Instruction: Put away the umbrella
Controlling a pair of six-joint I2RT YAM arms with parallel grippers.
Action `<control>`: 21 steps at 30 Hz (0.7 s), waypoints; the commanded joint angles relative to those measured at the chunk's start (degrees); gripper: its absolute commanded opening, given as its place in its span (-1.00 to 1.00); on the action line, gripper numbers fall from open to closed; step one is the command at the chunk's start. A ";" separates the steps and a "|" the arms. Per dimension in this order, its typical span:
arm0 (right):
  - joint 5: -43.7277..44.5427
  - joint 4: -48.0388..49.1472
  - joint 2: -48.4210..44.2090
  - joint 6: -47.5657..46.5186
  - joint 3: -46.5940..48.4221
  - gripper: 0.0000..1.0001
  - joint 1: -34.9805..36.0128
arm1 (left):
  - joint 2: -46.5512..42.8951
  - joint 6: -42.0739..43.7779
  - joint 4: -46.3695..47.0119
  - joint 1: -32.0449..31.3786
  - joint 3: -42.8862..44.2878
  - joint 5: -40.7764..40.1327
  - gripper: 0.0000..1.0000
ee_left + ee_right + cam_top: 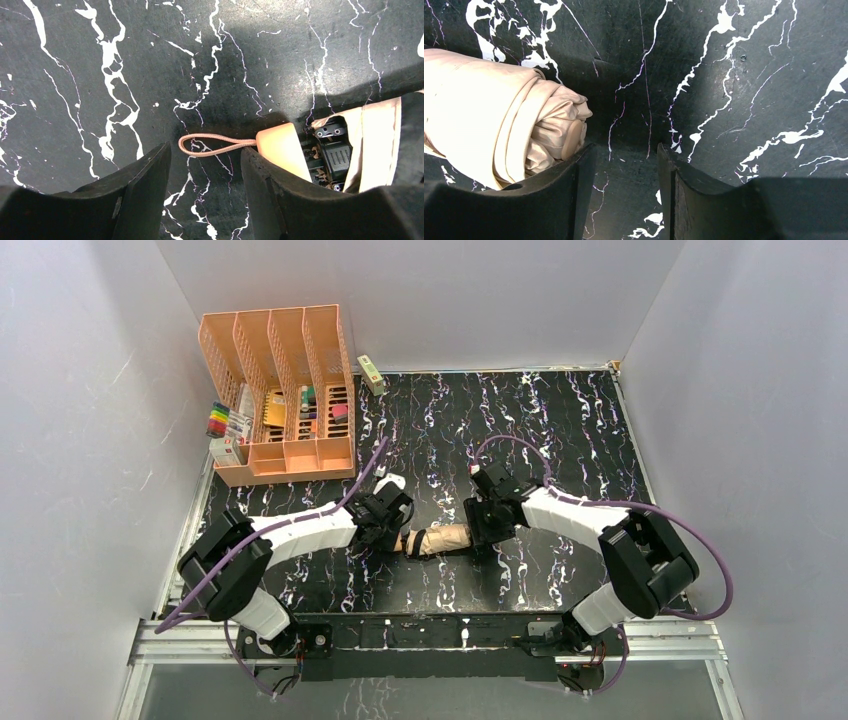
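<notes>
The umbrella (445,538) lies folded on its side on the table (560,430), near the front edge and roughly midway between our two arms. It lies lengthwise left to right, with both grippers at its ends. Its fabric is rolled and bunched, not neatly wrapped.

At its left end we see the handle (281,149), with a thin cord loop (210,145) trailing from it flat on the table. Behind the handle, dark ribs (335,155) show where the fabric gapes. The left gripper (205,152) stands partly open and holds nothing. The loop lies just beyond its fingertips, across the gap. One finger (260,190) sits right against the handle's side; we cannot tell whether it touches.

At the right end, the round cap (571,140) shows in the middle of the folds. The right gripper (624,150) is also partly open, with only bare table between its fingers. The umbrella lies off to one side of it, outside the gap, its end just beside one finger (569,190). Contact there is unclear.

Well apart, in the far left corner, stands an orange organizer (285,390) with pens and small items. A small box (371,373) sits by the back wall beside it.
</notes>
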 commanded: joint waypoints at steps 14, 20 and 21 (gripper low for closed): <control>-10.36 20.46 1.42 0.59 2.84 0.18 11.07 | 1.53 2.32 18.53 -2.57 1.24 18.73 0.07; -11.91 28.49 -0.19 3.67 -0.08 0.18 11.09 | 0.18 0.61 22.66 -2.62 -0.83 20.38 0.07; -12.86 29.75 -0.22 4.20 -0.37 0.18 11.14 | 0.01 0.48 23.07 -2.60 -0.99 20.50 0.07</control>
